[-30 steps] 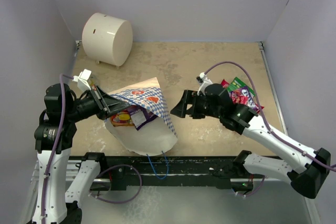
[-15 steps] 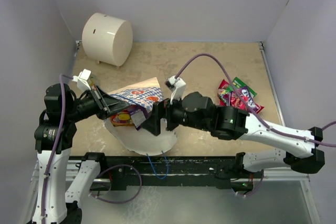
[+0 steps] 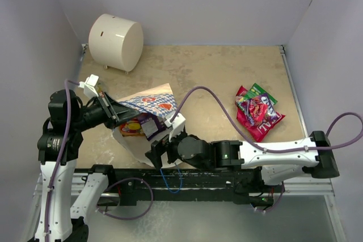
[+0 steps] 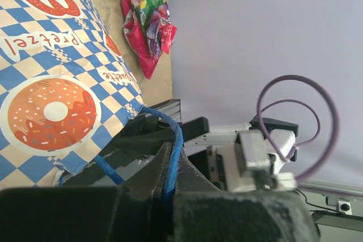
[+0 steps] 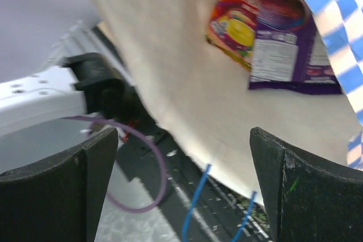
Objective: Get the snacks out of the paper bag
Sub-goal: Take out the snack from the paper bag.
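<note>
Our left pincer [image 3: 113,113] clamps the paper bag's [image 3: 153,105] blue cord handle [image 4: 177,140]. Just ahead of our wide-apart right pincer [image 5: 181,185], the bag holds a purple packet [image 5: 289,43] and an orange packet [image 5: 232,26]. Well right of it, more packets [image 3: 258,111] lie on the tan table [image 3: 210,72]; a cream cylinder [image 3: 116,42] stands beyond.

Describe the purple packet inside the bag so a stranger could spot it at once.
Find the checked paper bag on the table's left, cream inside showing. Two packets lie in it; the purple packet, with a white label panel, lies right of the orange-yellow packet.
</note>
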Motion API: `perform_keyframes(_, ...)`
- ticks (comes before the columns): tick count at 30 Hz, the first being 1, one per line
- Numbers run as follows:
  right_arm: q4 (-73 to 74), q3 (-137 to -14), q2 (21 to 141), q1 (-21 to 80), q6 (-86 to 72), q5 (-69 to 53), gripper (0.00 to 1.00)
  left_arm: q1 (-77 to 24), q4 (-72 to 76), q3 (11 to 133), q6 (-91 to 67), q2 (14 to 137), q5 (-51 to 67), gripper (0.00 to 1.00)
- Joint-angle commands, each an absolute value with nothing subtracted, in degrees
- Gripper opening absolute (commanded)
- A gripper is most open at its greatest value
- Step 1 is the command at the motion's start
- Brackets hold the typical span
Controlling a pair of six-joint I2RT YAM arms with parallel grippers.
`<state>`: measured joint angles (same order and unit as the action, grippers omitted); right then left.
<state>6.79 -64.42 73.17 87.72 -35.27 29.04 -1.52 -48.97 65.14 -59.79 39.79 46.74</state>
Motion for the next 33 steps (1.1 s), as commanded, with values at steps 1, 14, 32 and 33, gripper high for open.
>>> perform_keyframes(1, -13.43, -54.83, 72.01, 87.53, -29.19, 37.71, 1.0, -1.6, -47.55, 66.76, -59.77, 40.02, 48.75, 0.0)
perform_keyframes(14, -15.78, -65.25, 97.6, 87.4, -35.5, 56.74, 0.82, -1.58, -47.92, 68.44, -58.39, 42.54, 51.21, 0.0)
perform_keyframes(32, -25.87, -72.51, 115.77, 78.15, -28.91, 53.87, 0.88, -1.58, -54.75, 73.63, -53.57, 46.13, 53.45, 0.0)
perform_keyframes(33, -27.08, -72.06, 116.15, 77.83, -27.63, 52.6, 0.9, -1.58, -54.76, 73.77, -53.51, 46.12, 53.57, 0.0)
